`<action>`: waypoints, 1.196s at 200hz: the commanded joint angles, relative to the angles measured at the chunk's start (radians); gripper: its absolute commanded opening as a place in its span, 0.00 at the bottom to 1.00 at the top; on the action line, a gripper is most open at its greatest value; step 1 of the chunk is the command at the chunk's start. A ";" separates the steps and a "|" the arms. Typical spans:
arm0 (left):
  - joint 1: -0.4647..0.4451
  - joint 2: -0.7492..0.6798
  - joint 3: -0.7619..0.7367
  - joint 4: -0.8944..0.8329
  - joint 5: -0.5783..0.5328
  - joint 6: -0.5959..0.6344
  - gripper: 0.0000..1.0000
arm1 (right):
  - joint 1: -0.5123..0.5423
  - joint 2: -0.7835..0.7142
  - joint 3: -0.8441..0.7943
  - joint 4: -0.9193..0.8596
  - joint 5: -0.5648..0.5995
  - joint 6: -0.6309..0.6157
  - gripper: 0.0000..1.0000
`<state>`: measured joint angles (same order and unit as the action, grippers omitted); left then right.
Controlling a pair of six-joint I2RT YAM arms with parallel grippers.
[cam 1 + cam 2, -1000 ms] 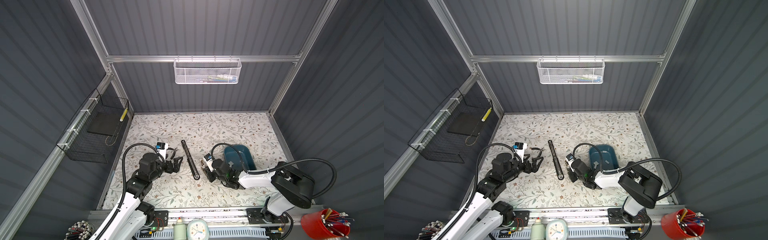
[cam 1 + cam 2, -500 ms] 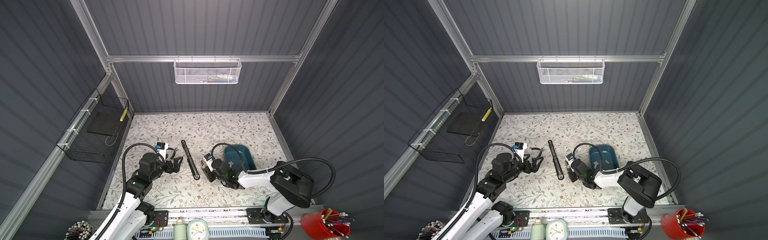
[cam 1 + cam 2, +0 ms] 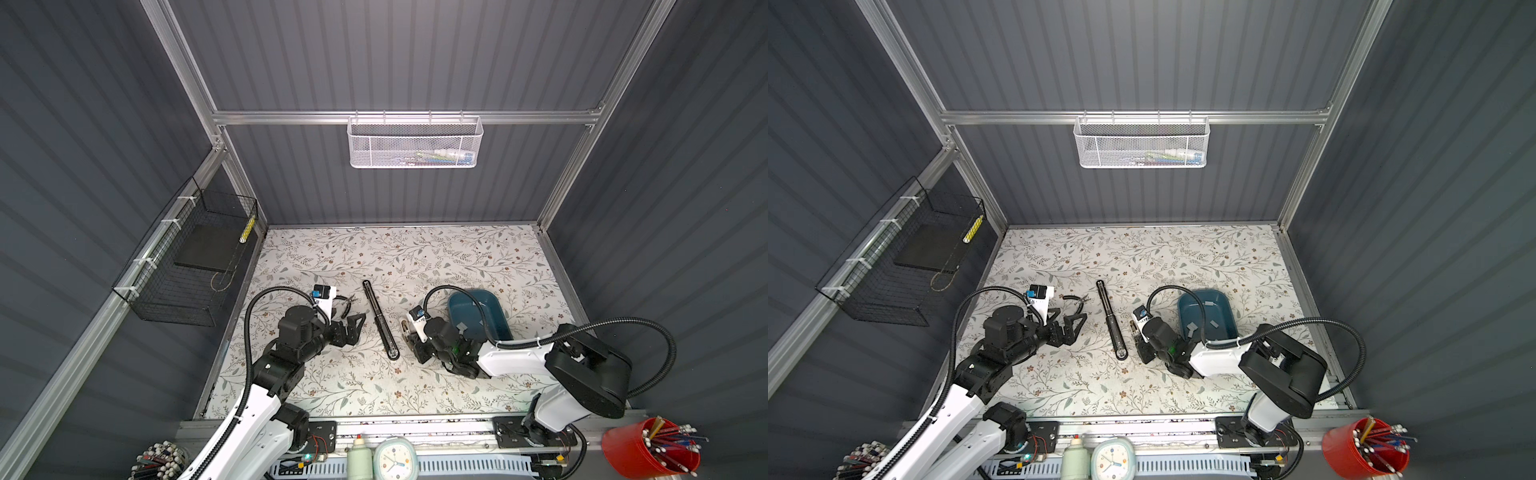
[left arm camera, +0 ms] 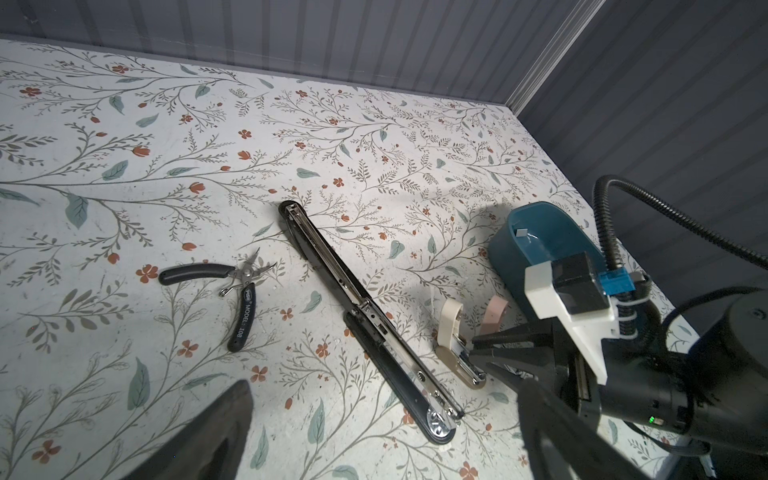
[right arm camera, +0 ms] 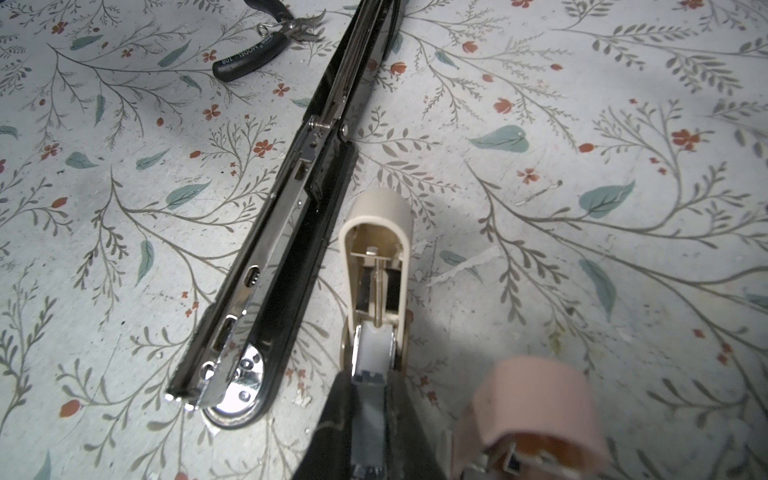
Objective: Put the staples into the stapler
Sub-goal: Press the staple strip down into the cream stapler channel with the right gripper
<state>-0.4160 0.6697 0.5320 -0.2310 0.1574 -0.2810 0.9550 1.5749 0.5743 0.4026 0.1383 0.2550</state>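
While your left gripper [image 3: 356, 328] hangs wide open at 9 o'clock of the long black stapler [image 3: 380, 320], your right gripper [image 5: 368, 386] is clamped on a grey staple strip [image 5: 368, 409] at the open beige stapler's [image 5: 376, 257] channel. Beige stapler: 3 o'clock of the black one. Loose staples [image 3: 1192, 328] lie in the teal tray [image 3: 1200, 293], 2 o'clock of that. Pliers [image 4: 241, 286]: 10 o'clock of the black stapler.
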 commanded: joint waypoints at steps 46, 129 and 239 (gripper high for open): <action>0.002 -0.010 0.022 0.018 0.014 0.014 0.99 | -0.002 0.005 0.020 0.004 -0.012 0.015 0.00; 0.002 -0.014 0.020 0.019 0.014 0.015 0.99 | -0.002 0.025 0.031 0.001 -0.006 0.014 0.00; 0.002 -0.012 0.021 0.017 0.014 0.015 0.99 | -0.002 0.051 0.035 0.004 -0.002 0.010 0.00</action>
<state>-0.4160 0.6697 0.5320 -0.2314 0.1577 -0.2813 0.9550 1.6119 0.5911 0.4038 0.1303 0.2623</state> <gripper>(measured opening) 0.994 0.140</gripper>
